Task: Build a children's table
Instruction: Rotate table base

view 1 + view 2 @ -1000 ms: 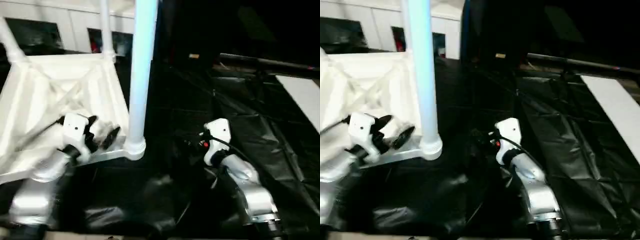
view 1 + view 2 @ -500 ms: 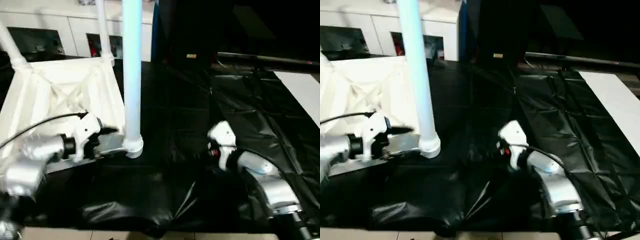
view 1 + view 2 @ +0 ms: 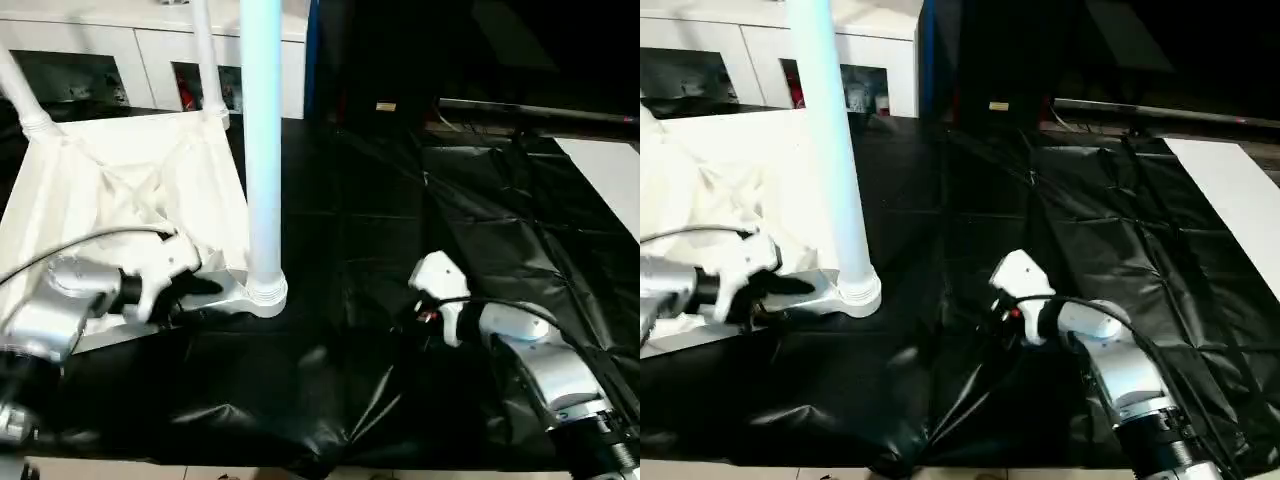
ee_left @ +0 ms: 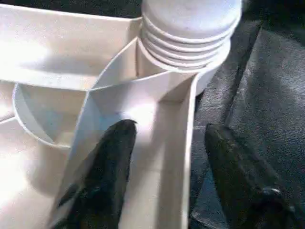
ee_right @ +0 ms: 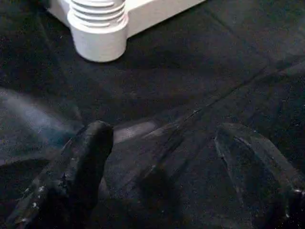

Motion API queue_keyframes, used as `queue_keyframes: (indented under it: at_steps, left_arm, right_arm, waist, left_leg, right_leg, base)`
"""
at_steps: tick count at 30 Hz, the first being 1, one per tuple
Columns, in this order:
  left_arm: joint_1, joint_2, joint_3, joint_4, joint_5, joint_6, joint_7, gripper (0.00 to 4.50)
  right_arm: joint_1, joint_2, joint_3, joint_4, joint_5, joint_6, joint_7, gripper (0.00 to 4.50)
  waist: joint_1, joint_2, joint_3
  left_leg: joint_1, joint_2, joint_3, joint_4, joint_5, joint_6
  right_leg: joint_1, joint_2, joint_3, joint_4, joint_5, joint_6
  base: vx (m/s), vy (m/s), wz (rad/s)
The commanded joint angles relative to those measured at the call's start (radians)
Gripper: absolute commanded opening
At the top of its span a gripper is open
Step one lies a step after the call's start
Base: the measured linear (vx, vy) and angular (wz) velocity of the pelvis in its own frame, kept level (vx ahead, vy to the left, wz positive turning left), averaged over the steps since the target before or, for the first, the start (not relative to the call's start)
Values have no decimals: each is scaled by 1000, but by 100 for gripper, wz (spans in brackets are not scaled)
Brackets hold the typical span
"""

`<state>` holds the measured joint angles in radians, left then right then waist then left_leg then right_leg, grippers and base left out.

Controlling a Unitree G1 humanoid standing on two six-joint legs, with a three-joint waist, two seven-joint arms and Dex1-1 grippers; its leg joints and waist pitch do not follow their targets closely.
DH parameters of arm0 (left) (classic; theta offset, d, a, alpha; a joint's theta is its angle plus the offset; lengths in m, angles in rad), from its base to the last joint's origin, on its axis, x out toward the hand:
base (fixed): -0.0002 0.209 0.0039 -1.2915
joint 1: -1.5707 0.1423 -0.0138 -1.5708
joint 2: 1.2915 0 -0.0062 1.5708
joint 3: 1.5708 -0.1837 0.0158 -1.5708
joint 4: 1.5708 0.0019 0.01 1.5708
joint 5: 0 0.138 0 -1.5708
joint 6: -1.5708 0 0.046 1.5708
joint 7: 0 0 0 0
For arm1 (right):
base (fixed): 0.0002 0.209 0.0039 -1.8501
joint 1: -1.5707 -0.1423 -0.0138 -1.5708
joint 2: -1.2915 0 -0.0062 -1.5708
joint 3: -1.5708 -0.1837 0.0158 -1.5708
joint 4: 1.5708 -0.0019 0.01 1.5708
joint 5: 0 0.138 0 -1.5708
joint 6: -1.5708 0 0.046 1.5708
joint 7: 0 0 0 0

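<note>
The children's table top (image 3: 110,190) lies upside down on the left, white, with its ribbed underside up. A long white leg (image 3: 262,150) stands in the near right corner socket (image 3: 265,292). Two more legs (image 3: 207,60) rise from the far corners. My left gripper (image 4: 170,129) is at the near rim beside that socket. It is open, with one finger (image 4: 112,162) inside the rim wall and the other (image 4: 233,167) outside over the black sheet. My right gripper (image 5: 164,130) hangs open over the sheet to the right of the socket, with nothing in it.
A black plastic sheet (image 3: 420,200) covers the ground, creased and bunched near the front. A white cabinet with glass doors (image 3: 150,55) stands behind the table top. A white panel (image 3: 610,180) lies at the far right, and a dark bar (image 3: 540,112) runs behind it.
My left gripper has swung down to the rim beside the socket and its fingers have drawn closer together. The right arm has dropped lower over the sheet. The view has shifted.
</note>
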<state>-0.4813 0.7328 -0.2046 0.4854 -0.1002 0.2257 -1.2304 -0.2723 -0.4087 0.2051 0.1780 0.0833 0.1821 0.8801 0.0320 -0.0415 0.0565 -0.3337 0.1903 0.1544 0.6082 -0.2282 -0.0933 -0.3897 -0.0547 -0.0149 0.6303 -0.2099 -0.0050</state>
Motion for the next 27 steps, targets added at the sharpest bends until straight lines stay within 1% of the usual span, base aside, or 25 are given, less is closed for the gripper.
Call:
queue_keyframes:
  at_steps: [1,2,3,6,7,8,9,10,11,12,13,14,15,18,20,24,25,26,27]
  left_arm:
    - [-13,14,4,10,11,14,-10,235]
    - [-13,14,4,10,11,14,-10,235]
    - [-16,17,4,15,12,12,-12,213]
    - [-31,29,-12,41,26,3,-30,198]
    - [-35,29,-15,51,31,0,-37,192]
    - [-38,28,-15,57,33,-1,-40,167]
    - [-39,29,-18,60,36,4,-45,167]
    - [-40,30,-22,61,39,6,-49,161]
    - [-37,33,-24,59,41,7,-49,156]
    - [-37,33,-24,59,41,7,-49,147]
    - [-31,37,-27,55,44,7,-52,147]
    - [-26,41,-28,52,46,7,-53,122]
    - [-24,44,-28,56,52,3,-51,122]
    - [-24,46,-30,68,62,-8,-48,101]
    - [-28,45,-33,79,71,-22,-47,78]
    - [-28,32,-34,81,81,-39,-37,58]
    - [-26,30,-41,80,88,-47,-38,46]
    - [-20,27,-50,83,99,-68,-34,46]
    - [-12,20,-59,84,105,-94,-31,35]
  right_arm:
    - [-17,-18,4,9,-5,-17,7,387]
    - [-17,-18,4,9,-5,-17,7,387]
    - [-19,-18,5,11,-6,-19,7,387]
    - [-25,-24,7,19,-8,-28,10,387]
    - [-25,-24,6,20,-7,-30,13,387]
    - [-25,-24,6,22,-7,-32,13,387]
    - [-25,-24,6,25,-10,-35,13,387]
    - [-25,-24,5,28,-13,-38,14,387]
    - [-25,-23,4,30,-13,-39,13,387]
    - [-25,-23,4,30,-13,-39,13,387]
    - [-25,-22,3,31,-13,-40,12,387]
    - [-24,-21,2,30,-13,-40,11,387]
    - [-23,-21,3,29,-12,-41,9,387]
    - [-21,-21,4,26,-12,-41,8,387]
    - [-23,-20,5,27,-11,-43,7,387]
    - [-31,-9,-6,27,-1,-40,2,387]
    - [-32,-5,-11,24,6,-35,3,387]
    - [-33,2,-17,18,16,-26,1,387]
    - [-33,9,-22,13,28,-18,1,387]
  waist:
    - [-1,26,-63]
    - [-2,26,-63]
    - [-2,26,-63]
    - [-4,26,-61]
    - [-3,28,-61]
    - [-2,30,-61]
    - [-2,35,-61]
    - [-2,34,-62]
    - [-1,37,-62]
    - [-1,34,-62]
    - [0,34,-61]
    - [1,35,-61]
    - [0,35,-61]
    - [0,34,-60]
    - [-1,34,-58]
    - [-1,33,-58]
    - [-2,30,-58]
    - [-1,29,-58]
    - [-2,23,-58]
  left_leg:
    - [-4,26,3,-76,-98,12]
    - [-4,25,4,-75,-90,15]
    - [-4,25,5,-75,-93,17]
    - [-4,25,5,-76,-108,17]
    - [-2,24,4,-77,-117,14]
    - [-2,26,4,-77,-123,10]
    - [-2,26,3,-77,-121,8]
    - [-2,26,3,-78,-119,8]
    - [-2,26,3,-77,-117,7]
    - [-2,26,4,-76,-117,9]
    - [-2,26,4,-77,-118,10]
    - [-3,26,4,-77,-120,10]
    - [-3,26,4,-77,-123,9]
    - [-4,27,4,-77,-120,10]
    - [-3,27,4,-78,-133,9]
    - [-2,27,4,-79,-139,7]
    - [-4,27,3,-79,-135,9]
    - [-3,28,4,-79,-134,9]
    - [-5,29,4,-80,-133,12]
  right_leg:
    - [51,-60,34,-56,15,-278]
    - [51,-59,34,-56,33,-282]
    - [51,-59,34,-57,31,-285]
    - [50,-59,34,-60,2,-282]
    - [49,-59,34,-61,-15,-279]
    - [49,-60,35,-60,-14,-281]
    - [49,-61,34,-59,-7,-284]
    - [49,-60,34,-59,2,-286]
    - [49,-60,34,-58,12,-289]
    - [50,-60,34,-59,16,-292]
    - [51,-60,34,-59,15,-292]
    - [51,-61,35,-59,12,-293]
    - [51,-61,34,-59,6,-293]
    - [51,-61,34,-59,0,-292]
    - [50,-61,35,-62,-24,-287]
    - [49,-61,36,-63,-37,-285]
    - [50,-62,36,-63,-42,-281]
    - [49,-62,36,-63,-44,-280]
    - [49,-62,36,-64,-48,-277]
  base:
    - [0,0,0]
    - [0,0,0]
    - [0,0,0]
    - [0,0,0]
    - [0,0,0]
    - [0,0,0]
    - [0,0,0]
    - [0,0,0]
    - [0,0,0]
    - [0,0,0]
    - [0,0,0]
    - [0,0,0]
    - [0,0,0]
    - [0,0,0]
    - [0,0,0]
    - [0,0,0]
    - [0,0,0]
    - [0,0,0]
    - [0,0,0]
